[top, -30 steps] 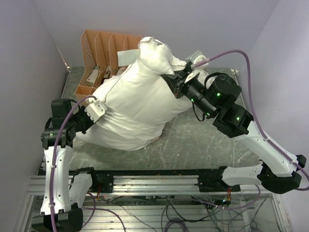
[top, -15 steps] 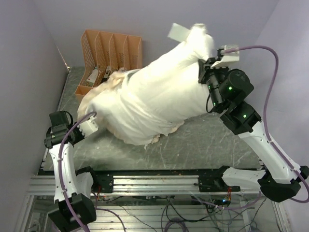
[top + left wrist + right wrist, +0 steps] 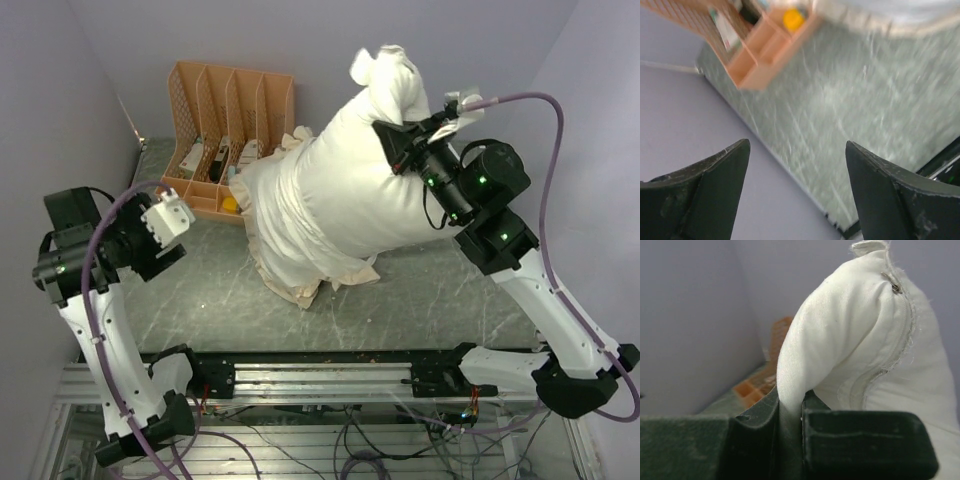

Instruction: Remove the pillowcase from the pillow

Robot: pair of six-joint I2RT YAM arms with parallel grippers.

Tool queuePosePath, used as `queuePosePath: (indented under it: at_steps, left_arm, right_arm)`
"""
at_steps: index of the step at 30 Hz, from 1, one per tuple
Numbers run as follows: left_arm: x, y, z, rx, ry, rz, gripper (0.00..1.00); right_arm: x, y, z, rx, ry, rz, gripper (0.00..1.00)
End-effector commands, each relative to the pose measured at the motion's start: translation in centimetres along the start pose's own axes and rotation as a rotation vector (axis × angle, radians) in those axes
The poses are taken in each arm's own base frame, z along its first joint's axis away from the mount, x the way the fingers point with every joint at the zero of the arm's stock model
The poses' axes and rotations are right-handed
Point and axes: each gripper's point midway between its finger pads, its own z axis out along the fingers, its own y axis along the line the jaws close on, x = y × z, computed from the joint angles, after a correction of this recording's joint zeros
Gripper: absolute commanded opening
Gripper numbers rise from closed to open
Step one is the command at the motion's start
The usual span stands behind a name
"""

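Your right fingers (image 3: 398, 150) pinch the top corner of the raised pillow (image 3: 350, 185) while the pillowcase (image 3: 290, 265) sags round its low end onto the counter (image 3: 430, 295), and with your left fingers (image 3: 160, 245) wide and empty nothing anchors it, so it may simply lift along.

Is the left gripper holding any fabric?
No, the left gripper is open, with only the table and the wall visible between its fingers.

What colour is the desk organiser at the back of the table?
The organiser is light orange, shown clearest in the top external view.
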Motion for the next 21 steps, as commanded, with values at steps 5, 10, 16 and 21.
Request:
queuePosePath:
  at_steps: [5, 10, 16, 21]
  left_arm:
    - [-13.1, -1.8, -6.0, 0.109, -0.543, -0.216, 0.93]
    - [-14.6, -1.5, -7.1, 0.064, -0.616, -0.210, 0.95]
    - [-15.7, -4.3, -8.3, 0.145, -0.688, -0.169, 0.98]
    - [-18.0, -6.3, -10.5, 0.249, -0.807, -0.263, 0.98]
  right_arm:
    - [-10.7, 11.6, -3.8, -0.658, -0.249, 0.160, 0.00]
    - [-13.7, 14.1, -8.6, -0.874, -0.317, 0.183, 0.00]
    - [-12.8, 14.8, -8.9, -0.929, -0.281, 0.238, 0.00]
    - [-9.6, 15.9, -6.1, -0.930, -0.197, 0.312, 0.00]
